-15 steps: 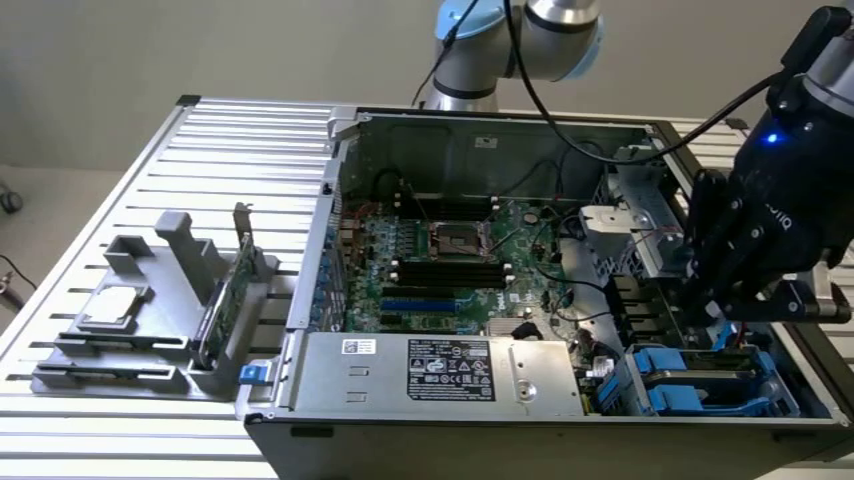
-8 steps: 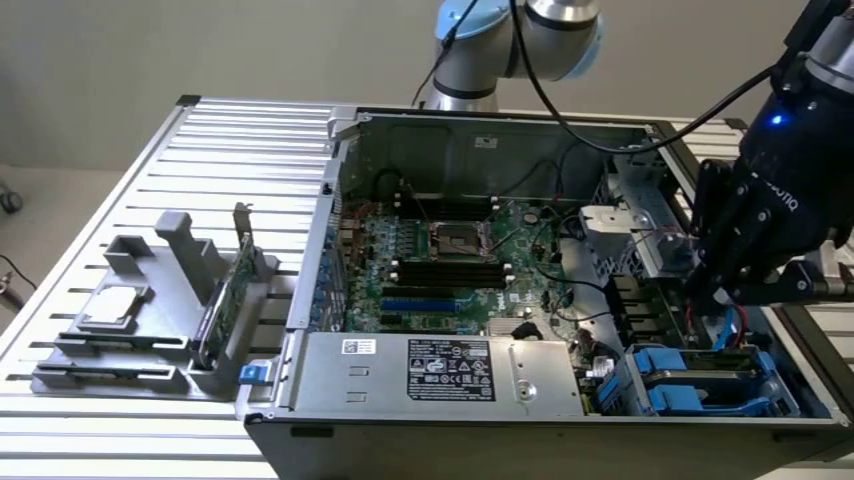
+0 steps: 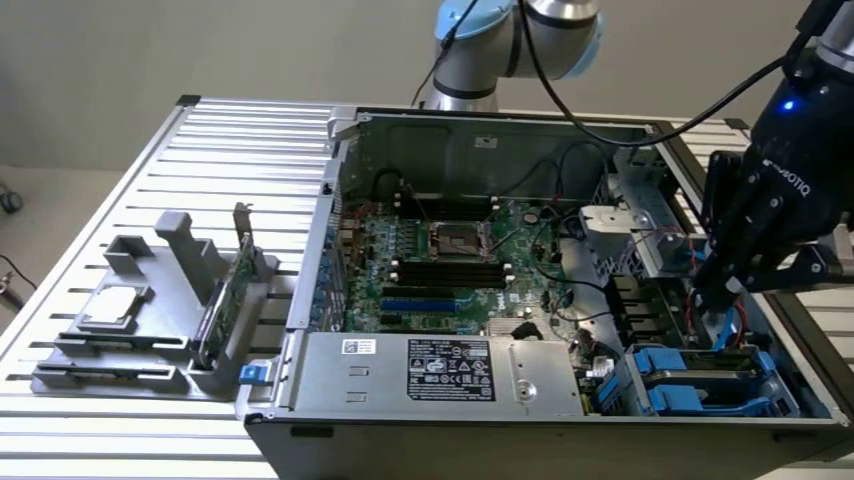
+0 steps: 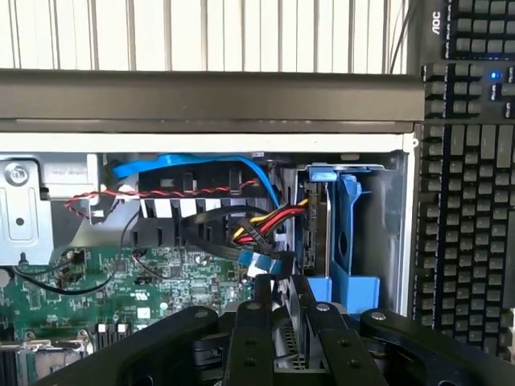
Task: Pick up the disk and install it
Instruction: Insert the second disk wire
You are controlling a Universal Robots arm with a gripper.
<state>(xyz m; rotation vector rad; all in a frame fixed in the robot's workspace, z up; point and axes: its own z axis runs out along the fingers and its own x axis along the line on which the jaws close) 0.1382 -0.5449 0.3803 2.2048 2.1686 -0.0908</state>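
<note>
Even, soft light falls from above on the ribbed silver aluminium table [image 3: 120, 190], with no hard shadows. The open grey metal computer case [image 3: 400, 400] is darker inside. A small blue indicator light [image 3: 790, 104] glows. In the wrist view, the black gripper links [image 4: 265, 338] look soft and dim.

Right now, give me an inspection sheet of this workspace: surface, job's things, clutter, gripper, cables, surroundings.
Surface: slatted metal table carrying an open computer case.
Job's things: disk in blue rails, sitting in the drive bay at the case's corner nearest the exterior view's right.
Clutter: grey holder beside the case, with a square chip and a green card on edge.
Gripper: gripper reaches into the case just above the disk; contact cannot be told.
Cables: twisted red-black wire, blue flat cable and a yellow-red-black bundle close to the bay.
Surroundings: keyboard beyond the case.
</note>
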